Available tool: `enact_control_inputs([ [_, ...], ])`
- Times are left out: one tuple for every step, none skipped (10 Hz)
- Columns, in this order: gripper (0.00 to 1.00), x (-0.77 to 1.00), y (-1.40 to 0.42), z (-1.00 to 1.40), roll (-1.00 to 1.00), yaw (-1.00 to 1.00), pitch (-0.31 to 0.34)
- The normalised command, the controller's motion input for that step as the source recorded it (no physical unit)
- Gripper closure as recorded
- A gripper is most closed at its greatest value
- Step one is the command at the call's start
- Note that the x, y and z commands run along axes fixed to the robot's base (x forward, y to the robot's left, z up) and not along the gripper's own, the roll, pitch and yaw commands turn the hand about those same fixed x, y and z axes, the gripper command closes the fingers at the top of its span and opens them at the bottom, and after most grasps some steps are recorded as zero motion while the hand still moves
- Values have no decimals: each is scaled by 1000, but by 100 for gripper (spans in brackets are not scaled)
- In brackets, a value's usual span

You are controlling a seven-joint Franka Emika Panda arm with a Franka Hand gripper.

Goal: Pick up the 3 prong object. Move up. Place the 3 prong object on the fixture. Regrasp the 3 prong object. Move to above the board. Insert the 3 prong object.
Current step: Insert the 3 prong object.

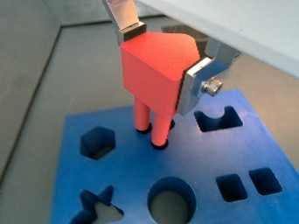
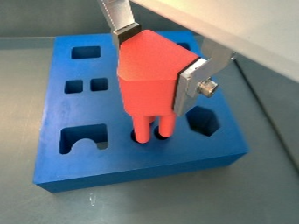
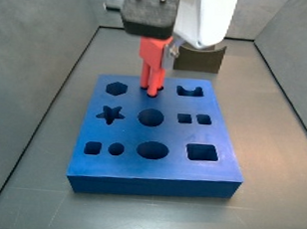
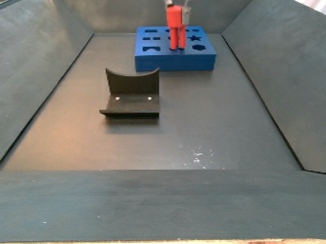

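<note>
My gripper (image 1: 163, 57) is shut on the 3 prong object (image 1: 152, 74), a red-orange block held upright with its prongs pointing down. One silver finger (image 2: 193, 80) presses each side of the block. The prong tips meet the small round holes in the blue board (image 1: 122, 171), near its far edge in a side view (image 3: 131, 133); how deep they sit I cannot tell. In both side views the red piece (image 3: 153, 62) (image 4: 176, 36) stands over the board (image 4: 192, 63). The dark fixture (image 4: 128, 95) stands on the floor apart from the board, with nothing on it.
Grey metal walls (image 4: 51, 86) enclose the floor on both sides. Beside the prongs the board has a hexagon hole (image 1: 96, 142), a star hole (image 3: 112, 114) and a round hole (image 1: 172, 201). The fixture (image 3: 201, 58) shows behind the board.
</note>
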Motion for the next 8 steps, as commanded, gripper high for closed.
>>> enact_control_inputs([
  [100, 0, 0, -69, 0, 0, 0],
  [100, 0, 0, -174, 0, 0, 0],
  [100, -40, -3, -377, 29, 0, 0],
  [100, 0, -100, -371, 0, 0, -43],
  [100, 0, -146, -286, -3, 0, -106],
  [100, 0, -71, -229, 0, -203, -54],
  [100, 6, 0, -334, 0, -411, 0],
  [100, 20, 6, -377, 0, -457, 0],
])
